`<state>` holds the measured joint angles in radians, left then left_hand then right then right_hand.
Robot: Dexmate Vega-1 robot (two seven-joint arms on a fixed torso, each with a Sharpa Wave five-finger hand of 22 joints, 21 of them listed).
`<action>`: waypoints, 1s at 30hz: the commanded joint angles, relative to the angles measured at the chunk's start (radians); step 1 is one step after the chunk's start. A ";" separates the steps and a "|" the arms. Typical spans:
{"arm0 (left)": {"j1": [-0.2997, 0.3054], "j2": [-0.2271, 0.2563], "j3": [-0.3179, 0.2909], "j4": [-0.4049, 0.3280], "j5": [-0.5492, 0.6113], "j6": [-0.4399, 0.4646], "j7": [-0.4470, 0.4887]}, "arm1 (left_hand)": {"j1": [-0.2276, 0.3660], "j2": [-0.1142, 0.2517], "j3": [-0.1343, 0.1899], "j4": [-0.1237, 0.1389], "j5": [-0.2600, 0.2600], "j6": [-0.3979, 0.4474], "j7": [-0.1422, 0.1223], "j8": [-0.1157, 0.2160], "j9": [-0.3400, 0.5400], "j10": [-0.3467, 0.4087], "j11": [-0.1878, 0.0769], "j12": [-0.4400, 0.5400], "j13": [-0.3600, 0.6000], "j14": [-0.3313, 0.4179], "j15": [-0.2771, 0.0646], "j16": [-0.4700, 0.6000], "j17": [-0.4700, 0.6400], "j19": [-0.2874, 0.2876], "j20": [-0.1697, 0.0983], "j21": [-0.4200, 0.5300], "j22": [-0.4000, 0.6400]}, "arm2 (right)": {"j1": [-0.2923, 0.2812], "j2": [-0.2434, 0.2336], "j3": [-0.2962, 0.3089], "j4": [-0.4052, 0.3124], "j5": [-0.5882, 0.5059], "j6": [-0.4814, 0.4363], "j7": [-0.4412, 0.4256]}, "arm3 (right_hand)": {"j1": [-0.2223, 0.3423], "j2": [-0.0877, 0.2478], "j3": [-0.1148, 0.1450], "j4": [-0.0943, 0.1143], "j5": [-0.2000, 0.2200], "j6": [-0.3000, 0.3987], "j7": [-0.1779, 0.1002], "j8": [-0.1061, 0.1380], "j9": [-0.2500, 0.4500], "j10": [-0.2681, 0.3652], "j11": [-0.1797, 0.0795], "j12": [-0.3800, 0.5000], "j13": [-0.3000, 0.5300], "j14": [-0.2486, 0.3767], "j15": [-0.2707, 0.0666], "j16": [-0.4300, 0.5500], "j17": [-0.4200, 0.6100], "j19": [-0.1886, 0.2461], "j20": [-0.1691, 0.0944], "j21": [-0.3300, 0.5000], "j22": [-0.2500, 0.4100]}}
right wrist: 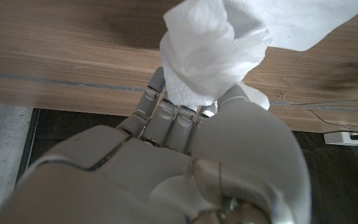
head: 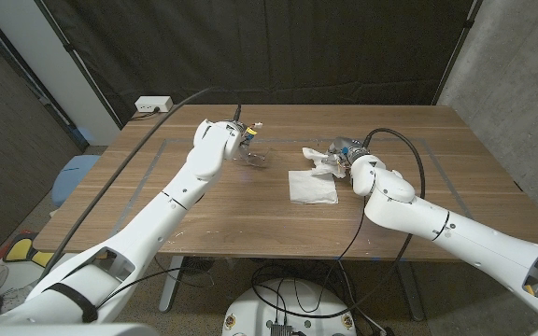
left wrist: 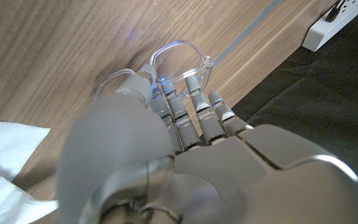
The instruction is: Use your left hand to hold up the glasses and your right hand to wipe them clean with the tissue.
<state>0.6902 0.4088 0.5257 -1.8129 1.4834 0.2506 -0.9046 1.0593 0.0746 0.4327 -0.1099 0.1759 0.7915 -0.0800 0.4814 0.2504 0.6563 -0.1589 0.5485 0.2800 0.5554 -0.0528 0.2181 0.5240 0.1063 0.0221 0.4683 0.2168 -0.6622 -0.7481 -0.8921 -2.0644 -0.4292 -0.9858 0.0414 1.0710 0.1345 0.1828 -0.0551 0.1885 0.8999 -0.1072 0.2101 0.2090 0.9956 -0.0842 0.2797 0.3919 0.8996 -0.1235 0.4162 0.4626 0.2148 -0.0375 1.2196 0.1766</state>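
Left hand (left wrist: 166, 155) pinches clear glasses (left wrist: 176, 59) just above the table (head: 204, 210); left wrist view shows the frame. Right hand (right wrist: 185, 162) grips bunched tissue (right wrist: 210, 53); head view shows another sheet (head: 311, 186) lying flat.

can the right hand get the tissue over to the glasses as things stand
Probably yes. The right hand grips a tissue, the left hand holds the glasses, and only bare table lies between them. A second tissue lies flat, nearer the robot.
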 commanded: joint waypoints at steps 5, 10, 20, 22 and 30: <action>-0.081 -0.006 0.040 0.084 0.024 -0.105 -0.235 | -0.082 -0.037 -0.032 0.041 0.002 -0.240 -0.023 -0.115 -0.038 -0.134 0.019 -0.119 -0.021 -0.152 -0.072 -0.026 -0.020 -0.083 0.020 -0.025 -0.005 | -0.015 -0.004 0.011 -0.012 0.037 0.005 -0.079 | -0.043 -0.010 0.000 0.015 0.001 -0.019 0.001 -0.005 -0.004 -0.008 -0.001 -0.008 0.001 -0.025 -0.084 -0.033 -0.021 -0.002 -0.006 -0.012 -0.001; -0.091 -0.006 0.038 0.088 0.024 -0.118 -0.258 | -0.140 -0.059 -0.069 0.066 0.014 -0.416 -0.013 -0.186 -0.033 -0.282 0.062 -0.186 -0.010 -0.304 -0.013 -0.041 -0.041 -0.137 0.039 -0.042 -0.005 | 0.040 -0.018 -0.033 -0.009 0.043 -0.024 -0.004 | -0.121 -0.037 -0.023 0.041 0.006 -0.115 0.006 -0.021 -0.005 -0.134 0.019 -0.054 0.002 -0.142 -0.032 -0.114 -0.050 -0.035 0.016 -0.044 -0.003; -0.075 0.007 0.007 0.050 0.019 -0.108 -0.228 | -0.205 -0.067 -0.113 0.101 0.025 -0.604 0.004 -0.257 -0.024 -0.471 0.096 -0.275 -0.015 -0.483 0.046 -0.044 -0.097 -0.180 0.050 -0.049 -0.003 | 0.164 -0.019 -0.144 0.008 0.039 -0.088 0.134 | -0.291 -0.111 -0.104 0.092 0.020 -0.332 0.011 -0.030 -0.007 -0.442 0.077 -0.101 -0.086 -0.368 0.086 -0.234 -0.132 -0.094 0.074 -0.138 -0.002; -0.071 0.009 -0.001 0.046 0.014 -0.104 -0.219 | -0.213 -0.065 -0.118 0.106 0.026 -0.635 0.008 -0.267 -0.023 -0.491 0.106 -0.282 -0.015 -0.498 0.053 -0.042 -0.103 -0.187 0.052 -0.050 -0.003 | 0.176 -0.017 -0.151 0.009 0.048 -0.095 0.146 | -0.337 -0.128 -0.130 0.109 0.025 -0.378 0.018 -0.032 -0.008 -0.491 0.087 -0.098 -0.106 -0.402 0.101 -0.233 -0.147 -0.106 0.082 -0.157 -0.002; -0.049 0.024 -0.039 0.017 -0.025 -0.095 -0.165 | -0.254 -0.056 -0.137 0.133 0.026 -0.679 0.030 -0.277 -0.018 -0.529 0.124 -0.293 -0.012 -0.530 0.063 -0.039 -0.116 -0.200 0.052 -0.053 -0.002 | 0.176 -0.012 -0.141 0.006 0.094 -0.092 0.131 | -0.474 -0.161 -0.205 0.166 0.037 -0.510 0.044 -0.035 -0.010 -0.592 0.157 -0.093 -0.156 -0.503 0.152 -0.234 -0.187 -0.149 0.121 -0.221 -0.001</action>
<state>0.6177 0.4149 0.5307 -1.7606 1.4938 0.1472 -1.1186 0.8164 0.0201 0.2982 0.0150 0.1965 0.1262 -0.0495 0.2103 0.2292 0.1384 -0.0363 0.2585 0.2639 0.0353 0.0104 0.1737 0.4082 -0.0847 0.0699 0.4177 0.2119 -0.5224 -0.7646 -1.0093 -2.0606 -0.3790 -1.0580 0.1414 0.6170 -0.0207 -0.0074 0.1025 0.2156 0.4148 -0.0654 0.1801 0.1998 0.4258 0.0604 0.1808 0.2419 0.4145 0.0204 0.1849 0.2801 0.0752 0.0773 1.0088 0.1721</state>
